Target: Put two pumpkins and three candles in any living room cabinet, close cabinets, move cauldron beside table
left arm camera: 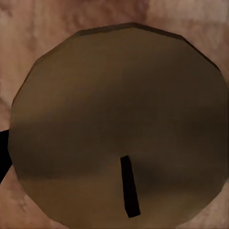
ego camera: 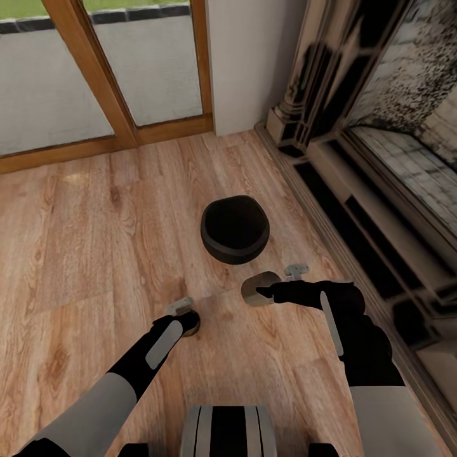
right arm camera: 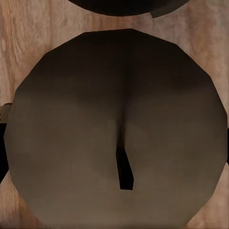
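Observation:
The matte black cauldron (ego camera: 235, 228) stands on the wood floor just ahead of both arms, and its rim (right arm camera: 114, 5) also shows in the right wrist view. My right gripper (ego camera: 265, 292) is shut on a grey-olive candle (ego camera: 254, 287), just short of the cauldron. Close up in the right wrist view, that candle's top (right arm camera: 114, 119) shows a dark wick. My left gripper (ego camera: 188, 319) is low over the floor, shut on another candle (ego camera: 194, 329), which it mostly hides. This candle's top (left arm camera: 114, 119) looms large in the left wrist view. Pumpkins and cabinet are out of view.
A dark fireplace surround with a raised hearth (ego camera: 381, 190) runs along the right. Glass doors in a wooden frame (ego camera: 95, 76) close off the back left, beside a white wall section (ego camera: 247, 57). Wood floor (ego camera: 95, 241) stretches to the left.

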